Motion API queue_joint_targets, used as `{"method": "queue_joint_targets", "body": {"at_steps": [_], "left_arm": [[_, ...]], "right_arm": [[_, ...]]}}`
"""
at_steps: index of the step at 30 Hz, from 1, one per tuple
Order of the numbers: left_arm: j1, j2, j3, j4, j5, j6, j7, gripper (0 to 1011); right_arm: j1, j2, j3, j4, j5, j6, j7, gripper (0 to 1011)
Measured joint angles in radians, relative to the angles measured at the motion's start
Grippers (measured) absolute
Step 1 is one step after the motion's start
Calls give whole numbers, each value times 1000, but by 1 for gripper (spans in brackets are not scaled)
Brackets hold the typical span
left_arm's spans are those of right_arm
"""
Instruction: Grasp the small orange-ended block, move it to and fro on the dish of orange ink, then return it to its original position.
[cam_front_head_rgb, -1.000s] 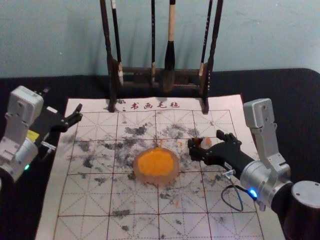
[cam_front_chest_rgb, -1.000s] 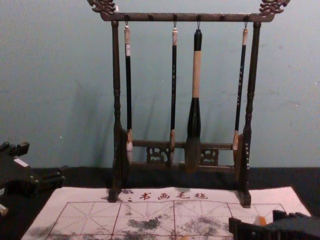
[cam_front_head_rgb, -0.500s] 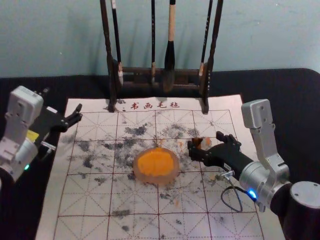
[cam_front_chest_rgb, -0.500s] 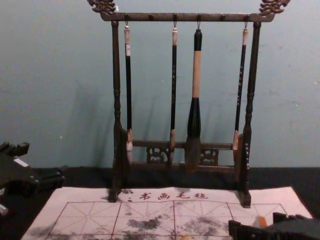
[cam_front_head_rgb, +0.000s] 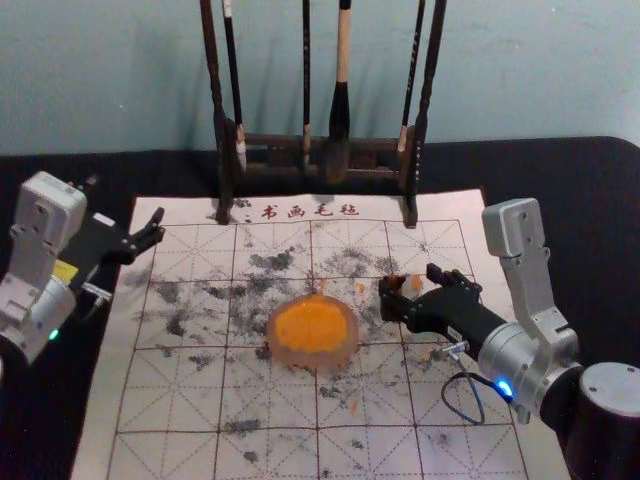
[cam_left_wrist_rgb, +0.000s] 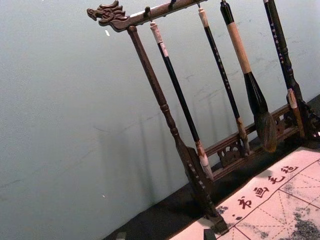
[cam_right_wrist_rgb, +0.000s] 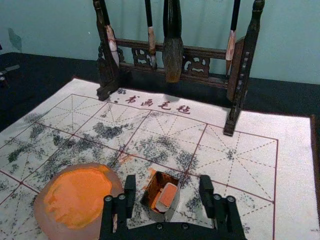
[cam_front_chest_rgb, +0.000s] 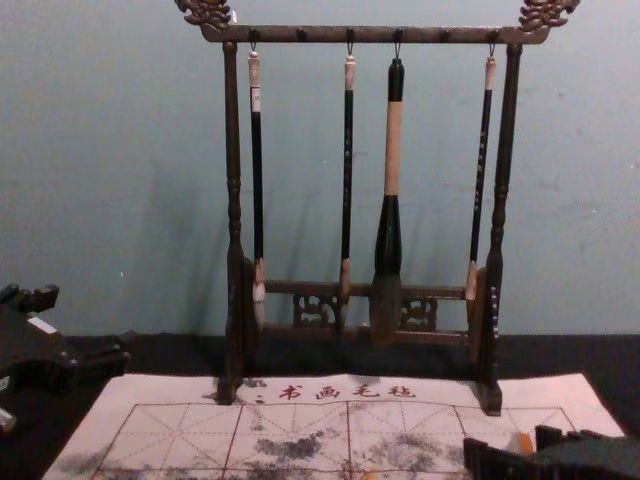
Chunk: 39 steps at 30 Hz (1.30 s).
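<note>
My right gripper (cam_front_head_rgb: 410, 281) is low over the mat, right of the dish (cam_front_head_rgb: 286, 352) of orange ink (cam_front_head_rgb: 312, 326). In the right wrist view the right gripper (cam_right_wrist_rgb: 167, 179) stands open, a finger on either side of a small open box (cam_right_wrist_rgb: 160, 177). The orange-ended block (cam_right_wrist_rgb: 166, 195) leans inside this box, with gaps between it and both fingers. The same block (cam_front_head_rgb: 415, 284) peeks out between the fingers in the head view. My left gripper (cam_front_head_rgb: 157, 226) is parked over the mat's far left edge; in its wrist view the left gripper (cam_left_wrist_rgb: 165, 235) has its fingertips apart.
A dark wooden rack (cam_front_head_rgb: 270, 142) with hanging brushes stands at the mat's far edge. The ink-stained gridded mat (cam_front_head_rgb: 160, 400) lies on a black table (cam_front_head_rgb: 575, 190). The dish (cam_right_wrist_rgb: 42, 220) sits close to the right gripper's left finger.
The right gripper's two fingers have drawn slightly closer to each other around the box. The left arm, the dish and the rack have stayed where they were.
</note>
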Motion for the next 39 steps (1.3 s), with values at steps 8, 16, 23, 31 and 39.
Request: {"method": "queue_joint_targets", "body": {"at_steps": [8,16,23,31,39], "left_arm": [[0,0,0,0,0,0,0,1001],[0,0,0,0,0,0,0,1001],[0,0,0,0,0,0,0,1001],[0,0,0,0,0,0,0,1001],[0,0,0,0,0,0,0,1001]], "right_arm": [[0,1,0,0,1,0,0,592],[0,1,0,0,2,-1,0,343],[0,1,0,0,2,-1,0,169],[1,1,0,0,2,-1,0,133],[1,1,0,0,2,-1,0,133]]}}
